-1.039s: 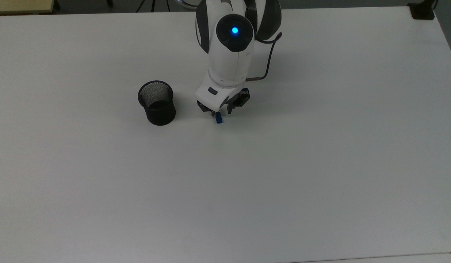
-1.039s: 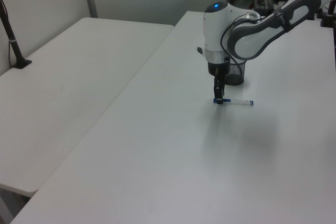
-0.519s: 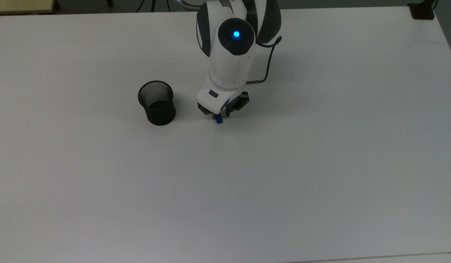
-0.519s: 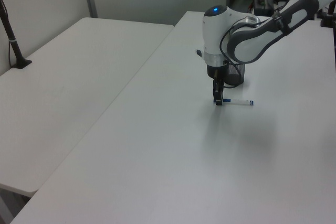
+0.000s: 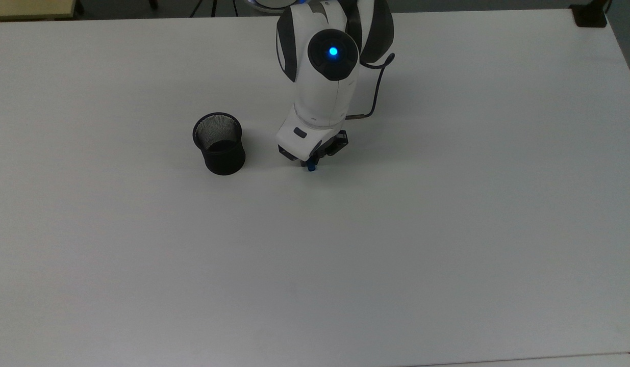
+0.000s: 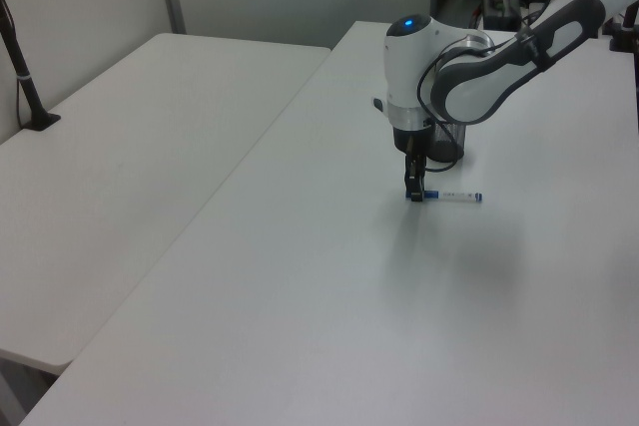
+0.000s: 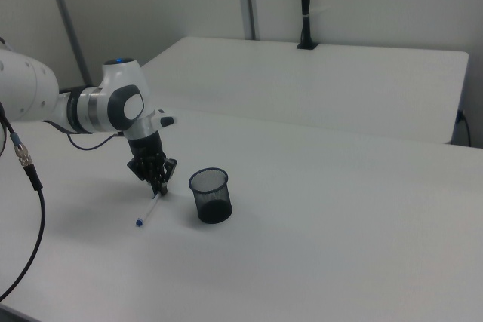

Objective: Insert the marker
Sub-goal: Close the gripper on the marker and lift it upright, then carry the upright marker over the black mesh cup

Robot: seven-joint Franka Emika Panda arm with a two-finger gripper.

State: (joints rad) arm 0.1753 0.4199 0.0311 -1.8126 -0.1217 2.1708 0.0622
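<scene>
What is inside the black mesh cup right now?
Nothing is visible inside the black mesh cup; its bottom is in shadow. The marker lies on the table at the claw.

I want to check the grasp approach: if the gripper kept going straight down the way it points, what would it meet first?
Probably the marker, at the end lying under the gripper; right beneath that is the table. How much gap remains is unclear.
</scene>
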